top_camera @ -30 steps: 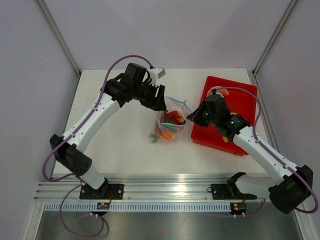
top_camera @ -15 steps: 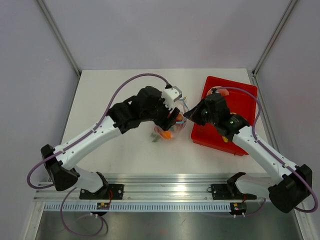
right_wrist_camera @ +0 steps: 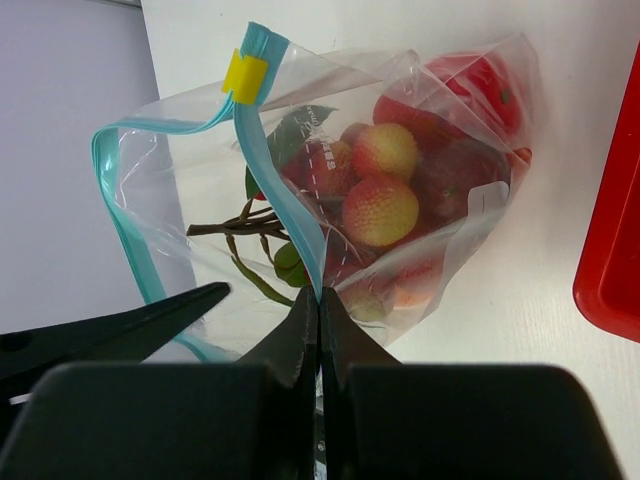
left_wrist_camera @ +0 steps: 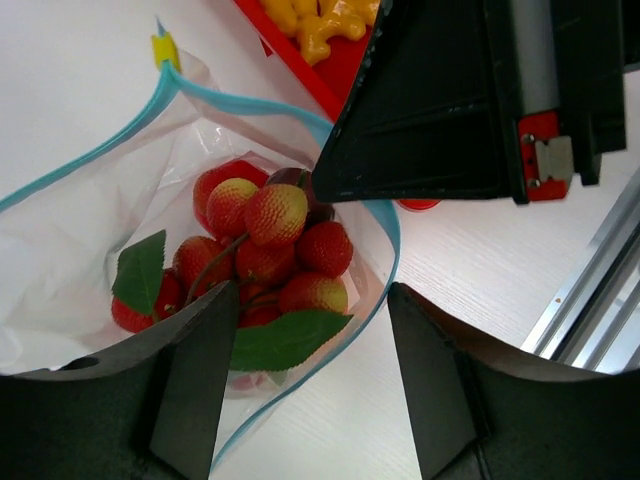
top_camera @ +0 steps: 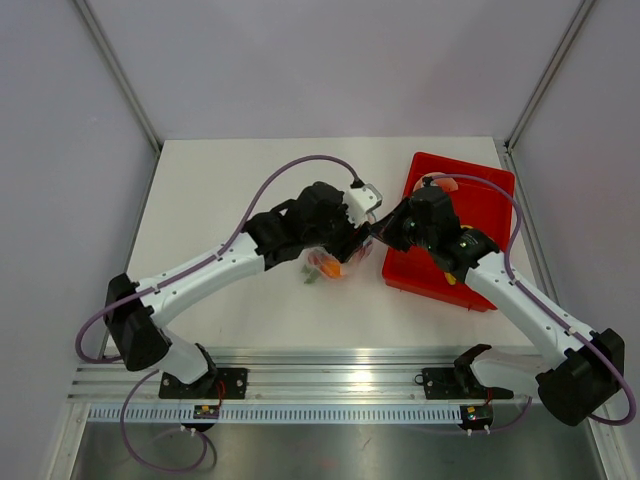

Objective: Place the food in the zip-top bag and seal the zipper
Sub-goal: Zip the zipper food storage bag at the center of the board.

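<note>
The clear zip-top bag [top_camera: 335, 262] lies just left of the red tray, holding red berries [left_wrist_camera: 270, 250] with green leaves and other red food [right_wrist_camera: 470, 80]. Its mouth is open, and the light blue zipper [right_wrist_camera: 285, 200] carries a yellow slider [right_wrist_camera: 245, 77]. My right gripper [right_wrist_camera: 318, 295] is shut on the zipper strip and holds that edge up; it also shows in the top view [top_camera: 385, 232]. My left gripper [left_wrist_camera: 310, 390] is open over the bag's mouth, one zipper edge [left_wrist_camera: 385, 260] running between its fingers. It is close beside the right gripper in the top view [top_camera: 355, 240].
The red tray [top_camera: 480, 215] stands to the right of the bag, with an orange piece [top_camera: 440, 183] at its far end and yellow food [left_wrist_camera: 320, 20] near its edge. Green and orange bits [top_camera: 312, 272] show at the bag's left side.
My left arm has turned and shifted a little from the bag's upper-left edge to over its mouth, next to the right gripper. The right gripper has kept its hold on the zipper.
</note>
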Controlling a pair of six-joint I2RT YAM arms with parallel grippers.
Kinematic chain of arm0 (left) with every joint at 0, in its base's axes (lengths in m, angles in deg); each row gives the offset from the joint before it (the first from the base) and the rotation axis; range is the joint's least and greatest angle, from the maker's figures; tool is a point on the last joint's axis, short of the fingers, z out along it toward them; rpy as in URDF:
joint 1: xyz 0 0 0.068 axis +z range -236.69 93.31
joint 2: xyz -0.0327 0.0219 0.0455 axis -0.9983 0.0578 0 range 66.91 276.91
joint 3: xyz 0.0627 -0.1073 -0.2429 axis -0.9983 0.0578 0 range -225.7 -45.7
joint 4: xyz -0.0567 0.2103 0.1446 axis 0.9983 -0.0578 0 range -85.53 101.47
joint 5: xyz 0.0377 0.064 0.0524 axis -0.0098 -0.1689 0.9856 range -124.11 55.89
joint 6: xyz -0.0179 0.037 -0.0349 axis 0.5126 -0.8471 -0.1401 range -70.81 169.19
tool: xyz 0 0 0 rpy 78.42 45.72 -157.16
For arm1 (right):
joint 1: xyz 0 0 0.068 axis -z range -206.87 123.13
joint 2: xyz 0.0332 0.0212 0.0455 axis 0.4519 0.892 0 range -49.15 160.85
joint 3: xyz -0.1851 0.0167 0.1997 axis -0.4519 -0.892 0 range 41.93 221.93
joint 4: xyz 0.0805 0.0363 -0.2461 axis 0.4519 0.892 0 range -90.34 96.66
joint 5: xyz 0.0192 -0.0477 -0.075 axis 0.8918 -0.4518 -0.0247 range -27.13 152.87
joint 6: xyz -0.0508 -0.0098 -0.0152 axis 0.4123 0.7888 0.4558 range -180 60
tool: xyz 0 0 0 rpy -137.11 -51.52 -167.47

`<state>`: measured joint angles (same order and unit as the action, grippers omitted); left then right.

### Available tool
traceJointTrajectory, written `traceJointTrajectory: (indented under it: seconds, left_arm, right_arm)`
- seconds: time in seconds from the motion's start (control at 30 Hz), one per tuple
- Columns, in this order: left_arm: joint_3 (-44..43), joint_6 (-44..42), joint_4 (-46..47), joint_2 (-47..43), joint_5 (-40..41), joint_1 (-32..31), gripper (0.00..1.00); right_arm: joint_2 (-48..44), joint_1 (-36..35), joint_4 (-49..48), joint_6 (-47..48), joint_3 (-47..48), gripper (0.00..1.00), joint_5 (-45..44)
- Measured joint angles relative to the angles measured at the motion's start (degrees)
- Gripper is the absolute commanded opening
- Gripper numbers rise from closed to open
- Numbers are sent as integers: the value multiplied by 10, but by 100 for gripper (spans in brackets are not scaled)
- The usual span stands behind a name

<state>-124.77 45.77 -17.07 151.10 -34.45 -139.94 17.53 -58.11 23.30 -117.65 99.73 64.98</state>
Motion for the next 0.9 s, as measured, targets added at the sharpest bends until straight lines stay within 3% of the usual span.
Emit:
traceJointTrajectory:
  seconds: [0.07, 0.17, 0.23, 0.27, 0.3, 0.33, 0.37, 0.4, 0.43, 0.5, 0.67, 0.9]
  left_arm:
    - [-8, -1, 0, 21, -8, -1, 52]
    - [-13, -1, 0, 49, -20, -4, 48]
    - [-13, 0, 0, 57, -28, -5, 35]
    - [-13, 1, -1, 57, -33, -5, 27]
    - [-13, 3, -1, 57, -38, -5, 9]
    - [-13, 4, -1, 57, -42, -6, 2]
    - [-13, -2, -2, 57, -44, -6, 0]
    - [-13, -3, -5, 57, -45, -6, 0]
    - [-15, -5, -13, 57, -45, -6, 0]
    - [-16, -13, -26, 57, -49, -6, 0]
    - [-6, -38, -45, 35, -73, -3, 0]
    - [51, -73, -55, -36, -104, 13, 0]
  right_arm:
    - [0, 0, -1, -2, 0, 0, 2]
    - [0, 0, -2, -2, 0, 1, 4]
    - [0, 0, 1, -1, 1, 5, 4]
    - [0, 0, 2, 0, 2, 10, 4]
    - [0, 0, 3, 2, 3, 16, 4]
    - [0, 0, 4, 4, 6, 30, 4]
    - [0, 0, 8, 10, 13, 37, 4]
    - [0, 0, 14, 17, 21, 43, 4]
    - [0, 0, 21, 24, 31, 56, 3]
    - [-1, 0, 32, 47, 49, 64, -4]
    - [-14, 10, 68, 134, 75, 66, -19]
    - [-38, 51, 38, 309, 58, 72, 48]
